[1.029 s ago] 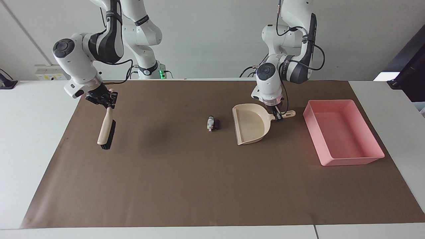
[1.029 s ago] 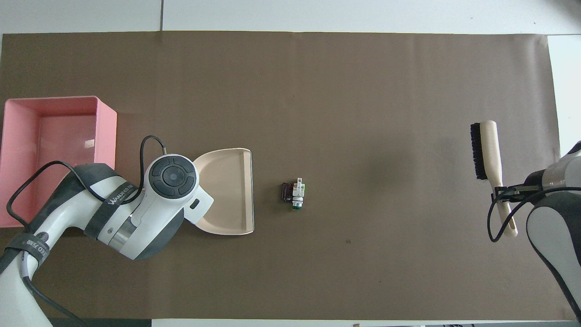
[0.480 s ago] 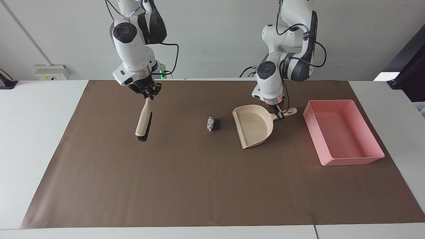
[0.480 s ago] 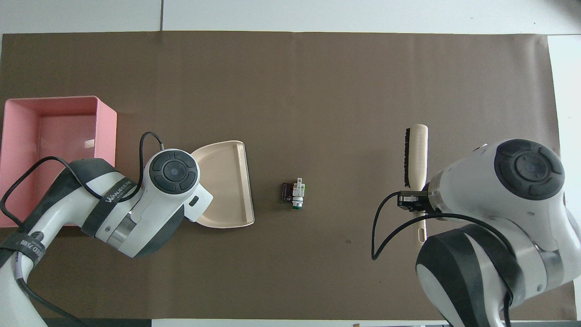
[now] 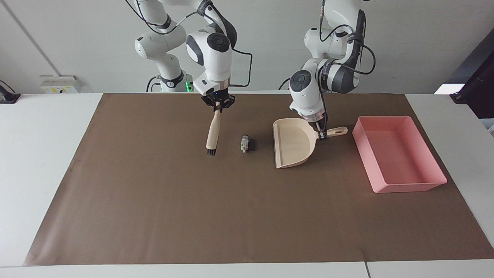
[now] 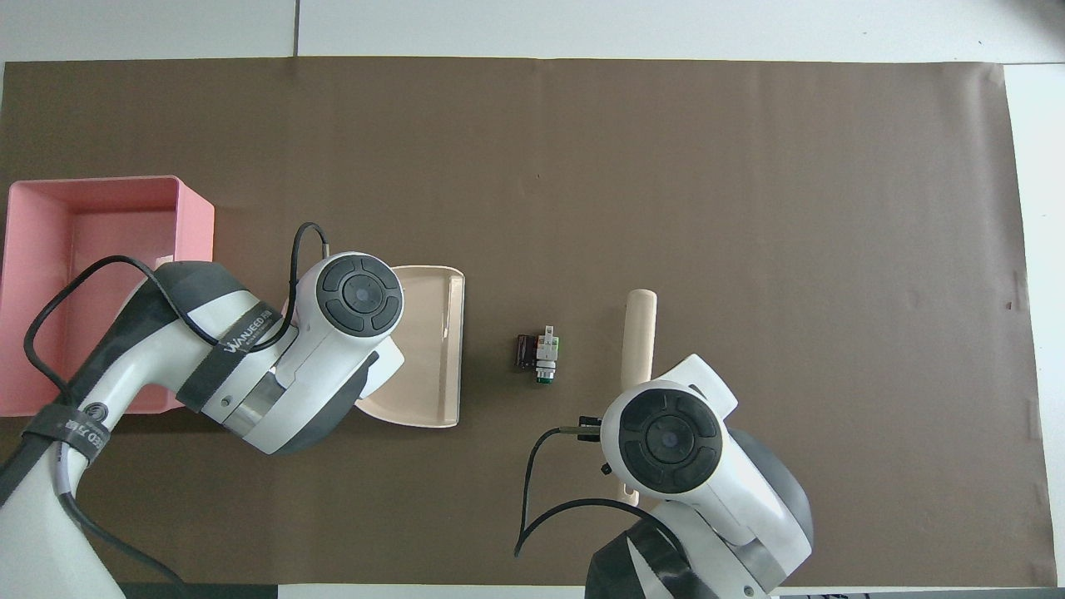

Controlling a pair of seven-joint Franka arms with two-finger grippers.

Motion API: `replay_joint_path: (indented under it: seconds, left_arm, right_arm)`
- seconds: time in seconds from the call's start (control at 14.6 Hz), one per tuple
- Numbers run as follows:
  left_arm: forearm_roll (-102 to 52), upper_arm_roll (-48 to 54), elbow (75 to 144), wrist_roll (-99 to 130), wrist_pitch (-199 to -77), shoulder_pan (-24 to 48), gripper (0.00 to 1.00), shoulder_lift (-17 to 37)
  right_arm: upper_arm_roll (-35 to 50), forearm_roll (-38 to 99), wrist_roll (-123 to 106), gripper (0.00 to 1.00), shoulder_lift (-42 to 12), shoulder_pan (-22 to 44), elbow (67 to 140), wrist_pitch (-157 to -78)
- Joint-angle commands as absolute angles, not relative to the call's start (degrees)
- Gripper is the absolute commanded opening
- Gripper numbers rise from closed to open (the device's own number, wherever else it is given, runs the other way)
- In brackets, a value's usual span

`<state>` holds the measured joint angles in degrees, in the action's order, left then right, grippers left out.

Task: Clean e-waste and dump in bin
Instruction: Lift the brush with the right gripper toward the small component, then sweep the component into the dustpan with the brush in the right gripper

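Sweeping is the step I judge to be in hand, with both implements gripped and lined up. My right tool (image 5: 218,107) is clamped on the handle of the brush (image 5: 212,133), which is held nearly level with its bristles low over the brown mat (image 5: 193,208) covering the table. My left tool (image 5: 320,133) is clamped on the handle of the dustpan (image 5: 291,143), whose open mouth faces the brush.

The e-waste (image 5: 247,143) consists of 2 small pieces, 1 white-grey with a green patch and 1 black block, touching each other on the mat. The pair lies between the brush and the dustpan, just beside the brush head and a little apart from the pan's lip. In the overhead view the 3 items sit roughly in 1 line. The bin (image 5: 399,154) stands by the dustpan, toward the left arm's end of the table, and holds no e-waste.

Next move, as I judge it:
1. Seat the pan lip flat on the mat.
2. Lower the bristles to the mat.
3. Draw the brush toward the pan, carrying both pieces in.

Risk: a raised lip would let the pieces slide underneath.
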<state>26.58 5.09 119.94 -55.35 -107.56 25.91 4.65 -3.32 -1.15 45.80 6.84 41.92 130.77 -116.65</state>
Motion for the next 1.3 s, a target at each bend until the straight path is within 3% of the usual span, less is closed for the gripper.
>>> replay_joint_path:
  seconds: [0.0,0.75,1.24]
  left_arm:
    - [28.13,4.48,115.15,-55.55,-105.56,28.65,0.00,9.74]
    - [28.21,4.48,116.54,-54.05,-105.56,31.11,0.00,10.46]
    - [28.21,4.48,116.54,-53.96,-105.73,31.11,0.00,10.46]
  right_arm:
    - [-3.87,-0.35,44.92,0.00,5.19,42.80,130.61,-118.74]
    - [-3.87,5.89,34.54,0.00,3.52,45.44,130.87,-119.00]
    - [-3.87,6.59,39.38,0.00,1.41,47.55,130.87,-125.95]
